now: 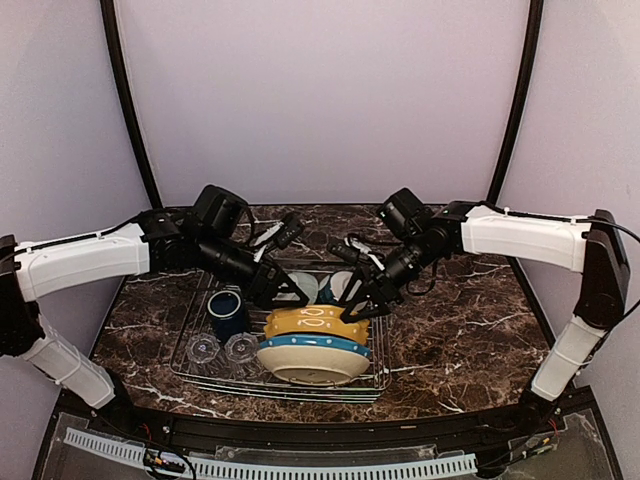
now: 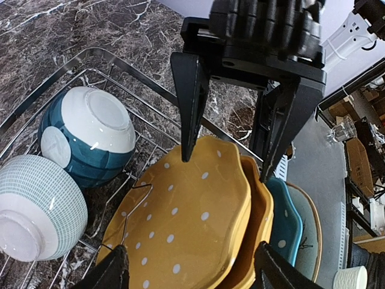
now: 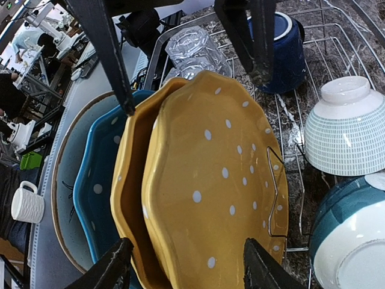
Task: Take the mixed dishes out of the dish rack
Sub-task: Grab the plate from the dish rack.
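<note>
Jointly left pincer (image 2: 225, 167), right pincer (image 3: 194, 95) straddle yellow plate (image 2: 180, 229) rim

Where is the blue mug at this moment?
Top view: the mug sits in the rack's left half, just behind the two glasses and left of the yellow plate.

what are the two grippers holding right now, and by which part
Nothing yet. Both the left gripper and right gripper stand with open jaws astride the rim of the yellow spotted plate, not clamped.
</note>
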Controlling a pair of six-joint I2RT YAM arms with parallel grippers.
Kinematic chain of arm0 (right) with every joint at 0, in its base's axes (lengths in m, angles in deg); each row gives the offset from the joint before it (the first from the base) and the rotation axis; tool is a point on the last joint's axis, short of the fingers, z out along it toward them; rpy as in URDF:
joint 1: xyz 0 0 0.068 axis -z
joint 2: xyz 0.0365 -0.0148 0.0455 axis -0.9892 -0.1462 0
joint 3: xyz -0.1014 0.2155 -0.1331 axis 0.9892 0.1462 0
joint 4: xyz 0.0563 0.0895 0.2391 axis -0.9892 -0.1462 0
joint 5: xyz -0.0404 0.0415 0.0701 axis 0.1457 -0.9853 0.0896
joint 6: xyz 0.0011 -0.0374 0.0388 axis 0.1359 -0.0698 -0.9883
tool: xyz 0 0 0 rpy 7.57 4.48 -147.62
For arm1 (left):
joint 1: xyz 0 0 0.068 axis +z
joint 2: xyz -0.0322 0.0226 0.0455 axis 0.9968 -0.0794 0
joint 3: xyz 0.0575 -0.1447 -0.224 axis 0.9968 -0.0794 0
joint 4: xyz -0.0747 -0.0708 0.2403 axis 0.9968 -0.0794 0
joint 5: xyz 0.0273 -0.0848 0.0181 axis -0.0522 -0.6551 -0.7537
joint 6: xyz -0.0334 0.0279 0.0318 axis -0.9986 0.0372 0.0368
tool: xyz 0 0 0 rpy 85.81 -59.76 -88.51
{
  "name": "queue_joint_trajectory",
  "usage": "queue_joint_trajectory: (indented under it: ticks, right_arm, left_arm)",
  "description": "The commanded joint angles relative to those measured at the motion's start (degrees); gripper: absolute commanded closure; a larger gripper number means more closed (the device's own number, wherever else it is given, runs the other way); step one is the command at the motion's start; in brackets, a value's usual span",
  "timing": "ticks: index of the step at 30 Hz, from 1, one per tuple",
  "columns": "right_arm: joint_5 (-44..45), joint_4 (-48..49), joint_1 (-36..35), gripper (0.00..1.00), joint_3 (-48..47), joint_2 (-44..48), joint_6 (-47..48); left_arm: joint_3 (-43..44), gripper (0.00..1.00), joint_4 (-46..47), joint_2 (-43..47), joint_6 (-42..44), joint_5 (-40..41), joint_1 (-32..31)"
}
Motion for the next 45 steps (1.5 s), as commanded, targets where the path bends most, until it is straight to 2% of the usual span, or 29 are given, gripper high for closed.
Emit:
queue_joint_trajectory:
  ticks: [1, 5, 10, 16, 19, 23, 26, 32, 36, 45]
  right_arm:
    - [6.1, 1.0, -2.3, 0.40, -1.2, -1.5, 1.6]
    - [10.3, 5.5, -2.4, 0.48, 0.3, -0.1, 1.2]
    - [16.4, 9.5, -2.4, 0.50, 2.0, 1.8, 0.9]
    - [14.0, 8.7, -2.4, 0.51, 2.2, 2.0, 1.5]
    - [12.0, 8.8, -2.4, 0.49, 3.0, 3.4, 0.6]
    - [10.9, 11.3, -2.3, 0.41, 4.5, 7.4, -2.0]
    - [10.9, 12.5, -2.2, 0.36, 5.2, 9.5, -3.3]
    - [11.5, 12.3, -1.7, 0.35, 5.3, 9.5, -3.3]
    - [13.0, 10.3, -1.7, 0.35, 4.1, 7.5, -2.1]
    - [12.5, 8.6, -2.2, 0.38, 2.2, 3.9, 0.7]
  left_arm:
    - [2.0, 0.30, -2.9, -0.9, 1.3, 2.8, -0.6]
    - [1.6, 0.31, -2.5, -0.2, 0.9, 4.1, -0.7]
    - [0.0, 0.33, -1.4, 0.9, -0.1, 5.3, -0.7]
    - [-1.0, 0.32, -0.6, 0.5, -1.3, 4.4, -0.7]
    - [-1.0, 0.32, -0.6, -0.2, -1.5, 3.1, -0.7]
    - [-1.2, 0.33, -1.3, -0.8, -1.0, 2.3, -0.8]
    - [-1.0, 0.30, -2.0, -0.9, -0.2, 2.1, -0.8]
    - [-0.3, 0.26, -3.6, -2.2, 0.7, 3.5, -0.8]
    - [0.4, 0.28, -5.2, -3.2, 1.6, 6.1, -0.8]
    - [3.7, 0.43, -6.9, -5.2, 1.8, 15.2, -0.7]
